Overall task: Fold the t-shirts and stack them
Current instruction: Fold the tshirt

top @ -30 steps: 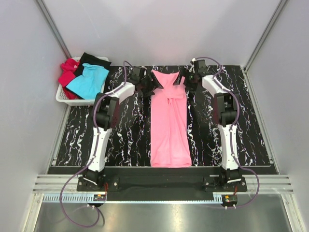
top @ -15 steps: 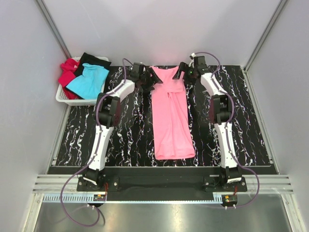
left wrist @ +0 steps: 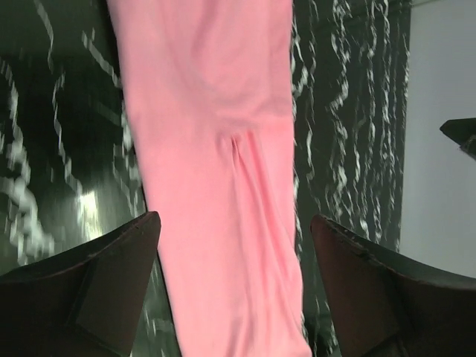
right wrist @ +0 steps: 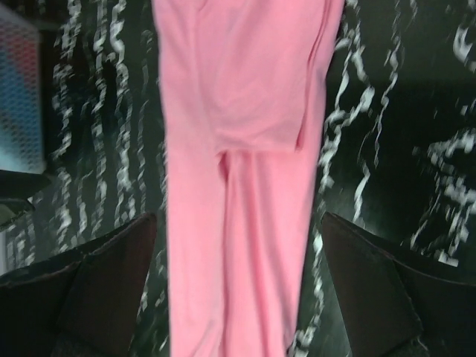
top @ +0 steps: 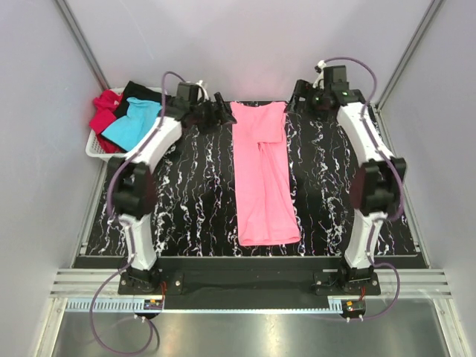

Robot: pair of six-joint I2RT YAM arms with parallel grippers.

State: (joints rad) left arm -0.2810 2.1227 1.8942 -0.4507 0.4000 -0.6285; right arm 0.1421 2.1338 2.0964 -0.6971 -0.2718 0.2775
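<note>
The pink t-shirt (top: 262,175) lies flat on the black marbled table (top: 186,193) as a long narrow strip, folded lengthwise, its far end near the back edge. My left gripper (top: 220,111) hovers open just left of that far end, and my right gripper (top: 297,97) hovers open just right of it. In the left wrist view the pink t-shirt (left wrist: 216,149) runs below and between the spread fingers (left wrist: 89,290) of the left gripper (left wrist: 234,219), untouched. The right wrist view shows the same: pink t-shirt (right wrist: 238,149) under the open right gripper (right wrist: 239,217). Neither holds anything.
A white plastic basket (top: 93,152) stands on the table's back left corner, holding the turquoise t-shirt (top: 132,123), the red t-shirt (top: 104,111) and the black t-shirt (top: 143,91). Grey walls close in on three sides.
Both grippers have let go of the pink t-shirt's far end and pulled outward and up, away from it. The shirt's far end now lies flat. The left jaws have widened.
</note>
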